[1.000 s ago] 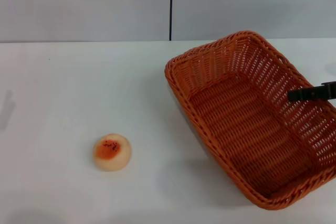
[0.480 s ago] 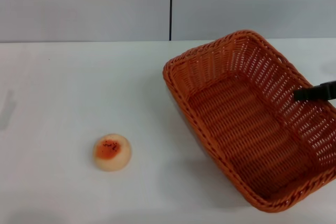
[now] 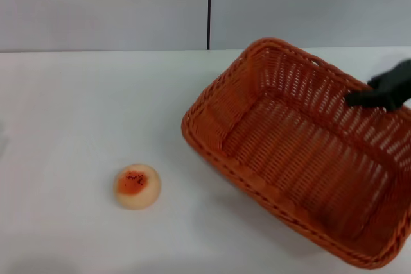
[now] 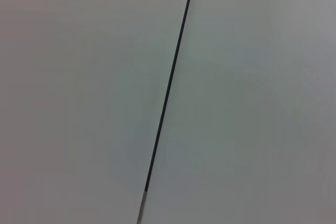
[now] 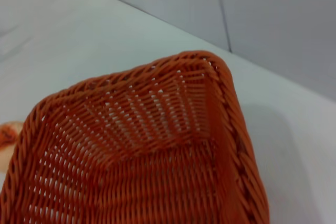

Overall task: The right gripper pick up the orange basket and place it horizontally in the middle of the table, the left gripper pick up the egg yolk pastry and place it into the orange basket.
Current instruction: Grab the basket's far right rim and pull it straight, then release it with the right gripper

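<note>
One pincer, the right pincer (image 3: 385,93), seems clamped on the far right rim of the basket (image 3: 289,158), though its tips blur. Basket sits tilted on the surface (image 3: 77,113). Well apart, left, lies the pastry (image 3: 136,185).

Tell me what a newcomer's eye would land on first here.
The big orange basket dominates the right side of the white table, skewed diagonally, with the right claw at its far right rim. Left of it, apart from it, lies the small egg yolk pastry. The left claw is out of view.
</note>
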Controlling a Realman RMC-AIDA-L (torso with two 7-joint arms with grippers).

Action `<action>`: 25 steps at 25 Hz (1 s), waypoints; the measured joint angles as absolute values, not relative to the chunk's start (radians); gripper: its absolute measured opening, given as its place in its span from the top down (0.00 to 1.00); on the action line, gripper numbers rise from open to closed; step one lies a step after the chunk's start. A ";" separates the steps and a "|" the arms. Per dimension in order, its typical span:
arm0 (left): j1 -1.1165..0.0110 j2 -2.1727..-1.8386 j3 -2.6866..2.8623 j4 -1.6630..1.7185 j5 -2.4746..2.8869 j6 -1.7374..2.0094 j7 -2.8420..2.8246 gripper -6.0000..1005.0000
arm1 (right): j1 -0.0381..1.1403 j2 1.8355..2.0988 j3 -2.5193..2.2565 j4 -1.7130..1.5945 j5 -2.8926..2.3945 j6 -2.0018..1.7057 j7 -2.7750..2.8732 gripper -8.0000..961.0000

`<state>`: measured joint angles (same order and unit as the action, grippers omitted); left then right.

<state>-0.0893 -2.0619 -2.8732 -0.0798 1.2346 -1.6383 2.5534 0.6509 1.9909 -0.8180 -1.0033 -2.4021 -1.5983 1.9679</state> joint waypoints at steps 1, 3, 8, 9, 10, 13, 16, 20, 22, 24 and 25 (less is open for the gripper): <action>-0.077 -2.062 -2.873 -0.080 1.238 -1.646 2.554 0.24 | 0.663 1.999 -0.819 -1.018 -2.397 -1.599 1.899 0.79; -0.069 -2.062 -2.872 -0.081 1.240 -1.652 2.555 0.24 | 0.670 2.006 -0.818 -1.024 -2.394 -1.596 1.860 0.79; -0.041 -2.062 -2.862 -0.090 1.241 -1.681 2.556 0.25 | 0.719 2.020 -0.819 -0.991 -2.353 -1.582 1.710 0.78; -0.032 -2.062 -2.861 -0.092 1.241 -1.691 2.556 0.25 | 0.730 2.022 -0.820 -0.982 -2.348 -1.580 1.680 0.77; -0.032 -2.062 -2.861 -0.092 1.241 -1.691 2.556 0.25 | 0.739 2.025 -0.821 -0.974 -2.345 -1.578 1.650 0.77; -0.001 -2.061 -2.861 -0.093 1.241 -1.731 2.556 0.25 | 0.756 2.036 -0.821 -0.972 -2.341 -1.569 1.560 0.76; 0.023 -2.061 -2.861 -0.094 1.241 -1.750 2.557 0.25 | 0.773 2.042 -0.821 -0.958 -2.303 -1.561 1.434 0.76; 0.048 -2.063 -2.861 -0.094 1.241 -1.768 2.557 0.25 | 0.782 2.046 -0.821 -0.936 -2.266 -1.560 1.342 0.75; 0.053 -2.063 -2.861 -0.094 1.241 -1.775 2.557 0.25 | 0.788 2.048 -0.822 -0.920 -2.249 -1.561 1.287 0.74; 0.064 -2.063 -2.864 -0.094 1.241 -1.793 2.557 0.26 | 0.796 2.048 -0.832 -0.900 -2.240 -1.561 1.252 0.74; 0.069 -2.063 -2.866 -0.094 1.241 -1.803 2.557 0.26 | 0.799 2.048 -0.844 -0.892 -2.240 -1.558 1.244 0.73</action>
<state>0.0689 -2.0632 -2.8660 -0.0936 1.2410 -1.8026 2.5569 0.7993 2.0485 -0.8443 -0.8920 -2.2400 -1.5582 1.2437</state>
